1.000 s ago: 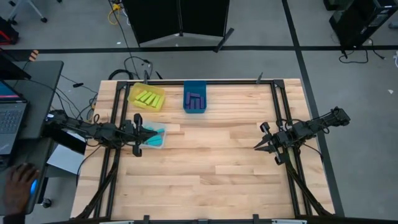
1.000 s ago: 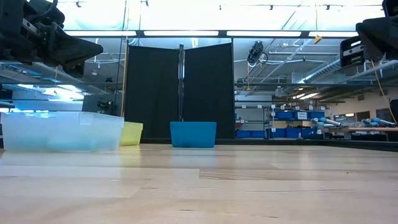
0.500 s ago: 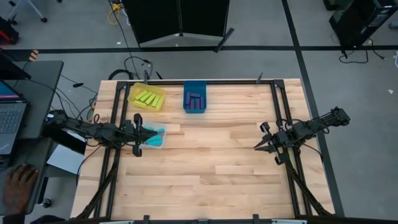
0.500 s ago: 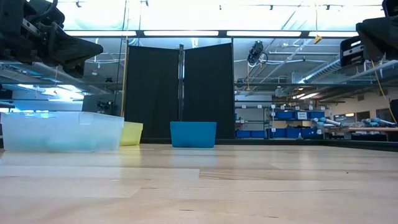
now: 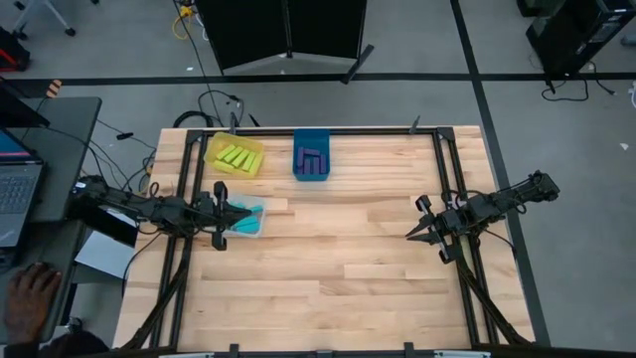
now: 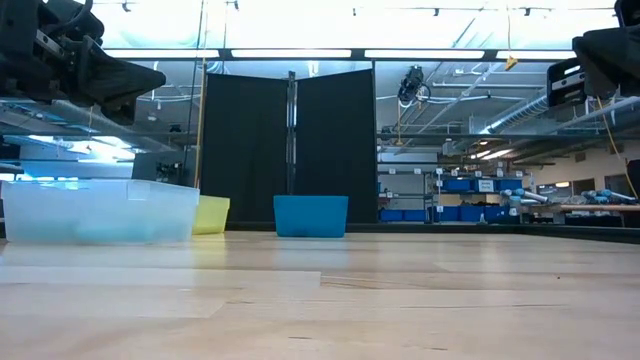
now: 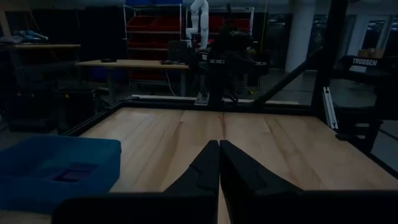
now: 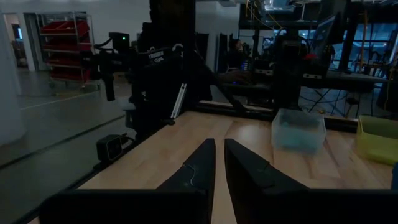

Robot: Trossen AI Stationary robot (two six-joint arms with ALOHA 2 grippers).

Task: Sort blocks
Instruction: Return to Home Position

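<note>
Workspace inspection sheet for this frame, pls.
Surface: wooden table, no loose blocks seen.
Job's things: lime blocks in yellow bin; purple blocks in blue bin; teal blocks in clear bin.
Clutter: nothing seen.
Grippers: left gripper shut, above the clear bin; right gripper slightly open, over the table's right side; both empty.
Cables: cables on the floor behind the table.
Surroundings: laptop and a person's hand at left.

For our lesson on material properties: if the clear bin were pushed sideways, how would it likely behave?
The clear bin looks like thin plastic holding small teal blocks, so probably light. It sits low and wide, so it would likely slide on the smooth wooden table rather than tip.
</note>
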